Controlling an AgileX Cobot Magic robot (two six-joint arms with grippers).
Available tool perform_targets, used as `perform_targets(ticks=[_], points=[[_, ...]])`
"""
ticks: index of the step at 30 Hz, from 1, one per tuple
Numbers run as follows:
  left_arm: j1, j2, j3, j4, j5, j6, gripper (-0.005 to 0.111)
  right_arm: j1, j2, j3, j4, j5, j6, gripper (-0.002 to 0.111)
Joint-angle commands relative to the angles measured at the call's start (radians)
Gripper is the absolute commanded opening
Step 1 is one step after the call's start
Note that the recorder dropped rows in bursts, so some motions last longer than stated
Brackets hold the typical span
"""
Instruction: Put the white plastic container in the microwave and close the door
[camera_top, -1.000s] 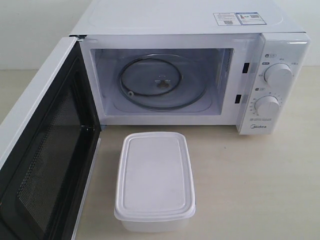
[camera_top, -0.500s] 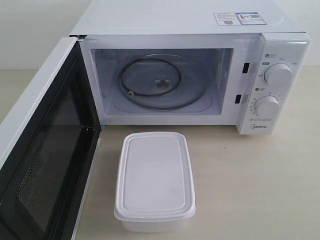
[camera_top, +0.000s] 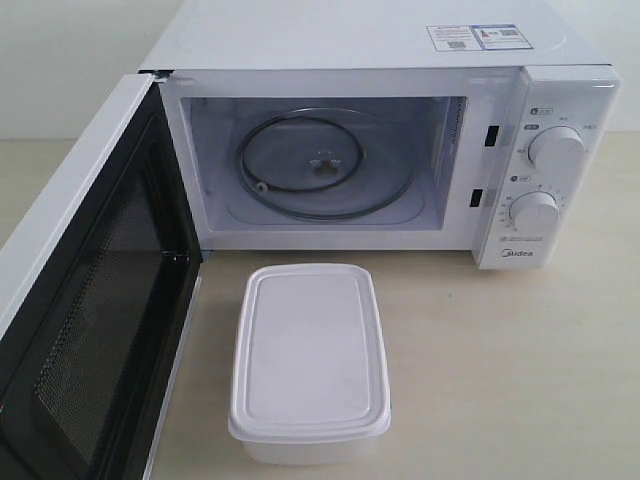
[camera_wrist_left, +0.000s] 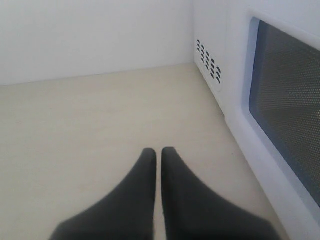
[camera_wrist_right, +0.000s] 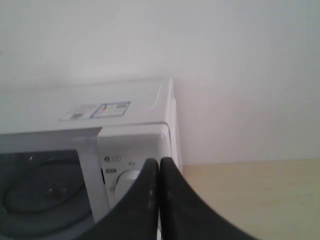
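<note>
The white plastic container (camera_top: 310, 360) rests lid-up on the table just in front of the microwave (camera_top: 380, 60). Its cavity stands empty, with only the glass turntable (camera_top: 325, 165) inside. The door (camera_top: 85, 290) is swung wide to the left, black mesh inner face showing. Neither gripper appears in the exterior view. In the left wrist view my left gripper (camera_wrist_left: 158, 152) is shut with nothing in it, above bare table beside the door's windowed outer face (camera_wrist_left: 290, 105). My right gripper (camera_wrist_right: 159, 163) is also shut and empty, hanging in front of the microwave's dial panel (camera_wrist_right: 132, 150).
Two round dials (camera_top: 555, 150) sit on the microwave's right panel, and stickers (camera_top: 478, 37) lie on its top. Light wooden table (camera_top: 510, 370) stretches to the right of the container. A white wall (camera_wrist_right: 240, 75) stands behind the microwave.
</note>
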Motion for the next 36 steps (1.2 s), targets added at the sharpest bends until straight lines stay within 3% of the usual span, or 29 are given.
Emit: perform_targets(ticks=[1, 6, 20, 25, 30, 36], points=[[0.005, -0.002, 0.004, 0.001, -0.001, 0.003, 0.004, 0.009, 0.154, -0.008, -0.152, -0.033, 0.131, 0.000], [0.005, -0.002, 0.004, 0.001, -0.001, 0.003, 0.004, 0.056, 0.345, -0.006, -0.373, -0.185, 0.206, 0.000], [0.005, -0.002, 0.004, 0.001, -0.001, 0.003, 0.004, 0.063, 0.855, -0.006, -0.424, -0.518, 0.228, 0.000], [0.005, -0.002, 0.004, 0.001, -0.001, 0.003, 0.004, 0.063, 1.026, -0.006, -0.614, -0.771, 0.348, 0.000], [0.005, -0.002, 0.004, 0.001, -0.001, 0.003, 0.004, 0.061, 1.032, -0.006, -0.989, -0.739, 0.681, 0.000], [0.005, -0.002, 0.004, 0.001, -0.001, 0.003, 0.004, 0.061, 1.032, -0.013, -1.088, -0.700, 0.745, 0.000]])
